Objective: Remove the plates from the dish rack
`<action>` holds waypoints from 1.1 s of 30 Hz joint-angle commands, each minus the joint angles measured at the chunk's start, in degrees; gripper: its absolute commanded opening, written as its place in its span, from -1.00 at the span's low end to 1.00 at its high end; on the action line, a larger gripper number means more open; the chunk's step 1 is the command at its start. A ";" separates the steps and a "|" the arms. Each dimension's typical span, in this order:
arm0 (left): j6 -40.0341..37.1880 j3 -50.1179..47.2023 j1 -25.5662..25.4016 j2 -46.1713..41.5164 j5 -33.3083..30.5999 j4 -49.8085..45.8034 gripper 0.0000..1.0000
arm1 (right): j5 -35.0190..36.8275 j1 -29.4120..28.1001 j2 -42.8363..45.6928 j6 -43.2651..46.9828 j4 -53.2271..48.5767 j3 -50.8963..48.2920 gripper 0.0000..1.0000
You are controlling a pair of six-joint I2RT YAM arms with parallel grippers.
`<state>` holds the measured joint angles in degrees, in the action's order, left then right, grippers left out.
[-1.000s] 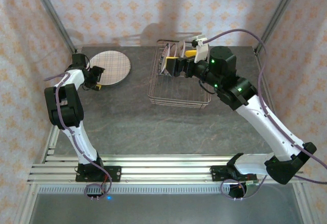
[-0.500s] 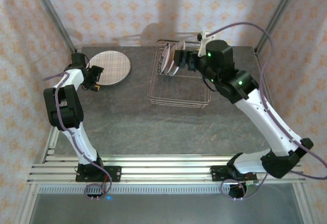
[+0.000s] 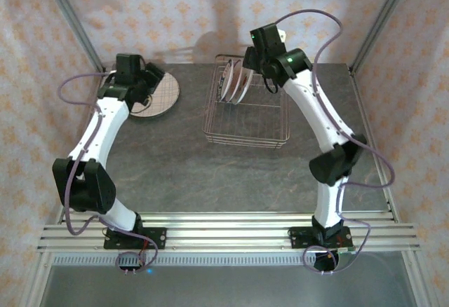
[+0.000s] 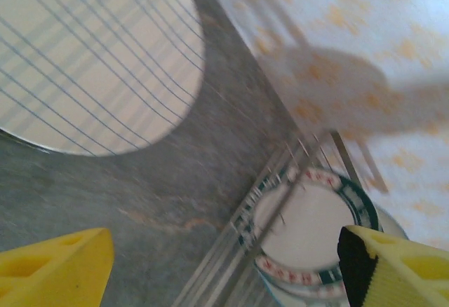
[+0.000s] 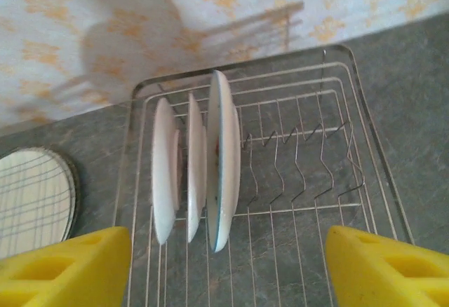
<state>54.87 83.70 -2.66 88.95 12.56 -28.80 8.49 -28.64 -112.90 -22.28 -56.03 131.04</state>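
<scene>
Silver wire forms the dish rack (image 3: 245, 141), which sits near the middle of the desk's (image 3: 210, 174) far edge. We see three plates (image 5: 193, 174) standing on edge, close together, at its left end. A plaid-lined plate (image 4: 84, 55) lies flat toward the far left corner. Our left claw (image 4: 224, 268) hovers spread beside it. Our right claw (image 5: 224, 265) hangs spread above the rack, pinching nothing.
</scene>
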 commanded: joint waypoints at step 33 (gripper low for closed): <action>-23.23 -22.44 -31.19 -34.71 -16.27 17.20 0.73 | -6.85 3.15 -21.39 -0.59 -0.92 13.86 -0.31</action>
<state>33.91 61.91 -33.41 55.00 1.41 -14.48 1.45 -25.76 -133.01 -22.70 -57.58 142.65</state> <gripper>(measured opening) 0.865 0.351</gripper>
